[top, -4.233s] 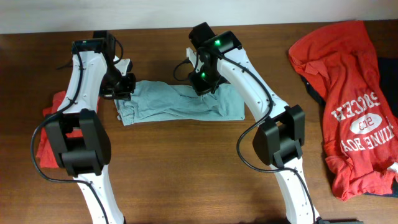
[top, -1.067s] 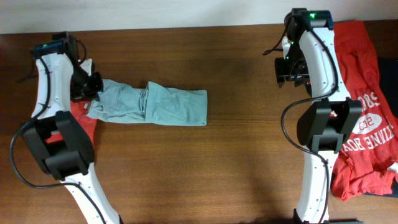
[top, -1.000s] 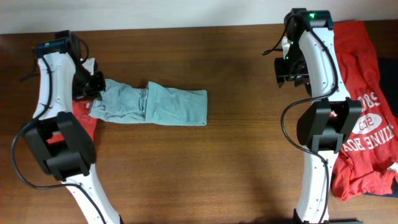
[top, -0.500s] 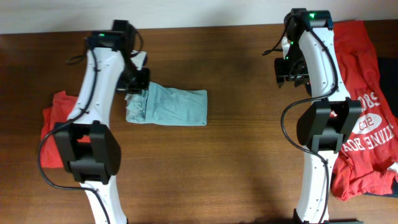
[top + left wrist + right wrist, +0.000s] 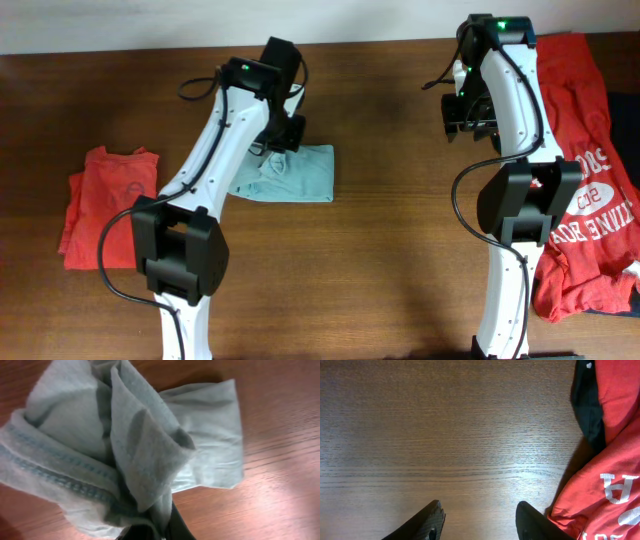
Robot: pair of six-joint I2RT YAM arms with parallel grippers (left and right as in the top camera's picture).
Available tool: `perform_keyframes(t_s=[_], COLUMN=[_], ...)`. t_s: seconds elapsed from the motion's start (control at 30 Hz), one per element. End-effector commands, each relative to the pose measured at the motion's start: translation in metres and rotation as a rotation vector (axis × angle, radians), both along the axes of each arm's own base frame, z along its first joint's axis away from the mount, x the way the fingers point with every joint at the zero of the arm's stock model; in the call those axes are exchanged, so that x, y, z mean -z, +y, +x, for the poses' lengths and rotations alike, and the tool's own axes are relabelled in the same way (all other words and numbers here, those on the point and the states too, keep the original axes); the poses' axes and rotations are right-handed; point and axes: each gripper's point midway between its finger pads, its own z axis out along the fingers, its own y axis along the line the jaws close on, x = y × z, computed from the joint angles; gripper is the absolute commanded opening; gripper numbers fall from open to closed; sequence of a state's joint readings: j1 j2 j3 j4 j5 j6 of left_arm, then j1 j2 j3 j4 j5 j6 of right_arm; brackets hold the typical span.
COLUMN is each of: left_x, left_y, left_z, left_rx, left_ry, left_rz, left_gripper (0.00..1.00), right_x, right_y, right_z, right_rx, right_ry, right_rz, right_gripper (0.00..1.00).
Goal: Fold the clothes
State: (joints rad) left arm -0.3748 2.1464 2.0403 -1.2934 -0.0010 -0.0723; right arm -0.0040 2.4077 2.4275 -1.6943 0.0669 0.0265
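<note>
Soft grey-blue T-shirt (image 5: 145,455), bunched folds

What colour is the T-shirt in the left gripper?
Plain pale grey-blue; the T-shirt shows best in the left wrist view.

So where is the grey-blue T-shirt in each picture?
Overhead: the grey-blue T-shirt lies left of centre on the table, bunched up at its left end.
Left wrist: it fills most of the picture, crumpled and close up.
Right wrist: not in it; only the orange-red T-shirt with white lettering shows, at the right edge.
Shared landmark: the brown wooden table, seen in all three.
</note>
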Motion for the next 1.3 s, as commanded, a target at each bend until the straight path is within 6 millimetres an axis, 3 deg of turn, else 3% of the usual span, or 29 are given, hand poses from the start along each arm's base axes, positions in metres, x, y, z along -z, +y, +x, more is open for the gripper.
perform_keyframes(t_s=[0.0, 0.4, 0.47, 0.5, 0.53, 0.7, 0.83, 0.87, 0.97, 1.07, 1.13, 1.27], left_x=[-0.023, -0.024, -0.024, -0.024, -0.025, -0.032, -0.030, -0.028, -0.024, -0.024, -0.025, -0.023], left_y=[-0.011, -0.030, -0.035, -0.044, -0.053, -0.084, -0.078, -0.068, -0.029, 0.022, 0.048, 0.073], left_z=[0.000, -0.002, -0.004, -0.009, -0.013, -0.030, -0.028, -0.023, -0.007, 0.017, 0.031, 0.036], left_rx=[-0.001, 0.037, 0.045, 0.060, 0.074, 0.189, 0.200, 0.182, 0.113, 0.009, -0.069, -0.147], left_ry=[-0.058, -0.075, -0.065, -0.047, -0.031, 0.029, 0.022, 0.009, -0.036, -0.098, -0.120, -0.088], left_rz=[-0.023, -0.036, -0.059, -0.102, -0.140, -0.300, -0.271, -0.234, -0.091, 0.041, 0.039, -0.051], left_gripper=[0.01, 0.06, 0.16, 0.31, 0.36, 0.37, 0.37, 0.37, 0.36, 0.36, 0.36, 0.36], right_x=[-0.018, -0.018, -0.018, -0.018, -0.018, -0.017, -0.017, -0.017, -0.019, -0.038, -0.049, -0.068], right_y=[0.004, 0.005, 0.005, 0.005, 0.005, 0.005, 0.005, 0.007, 0.040, 0.111, 0.144, 0.214], right_z=[0.003, 0.003, 0.003, 0.003, 0.003, 0.005, 0.004, 0.004, 0.003, 0.001, -0.004, -0.024], right_rx=[0.006, 0.006, 0.006, 0.006, 0.006, 0.006, 0.006, 0.006, -0.076, -0.286, -0.387, -0.570], right_ry=[-0.049, -0.049, -0.050, -0.050, -0.051, -0.057, -0.056, -0.053, -0.051, -0.102, -0.127, -0.146], right_rz=[0.016, 0.021, 0.021, 0.021, 0.021, 0.021, 0.021, 0.027, 0.221, 0.587, 0.711, 0.913], right_gripper=[0.52, 0.52, 0.52, 0.52, 0.52, 0.53, 0.53, 0.53, 0.54, 0.57, 0.57, 0.57])
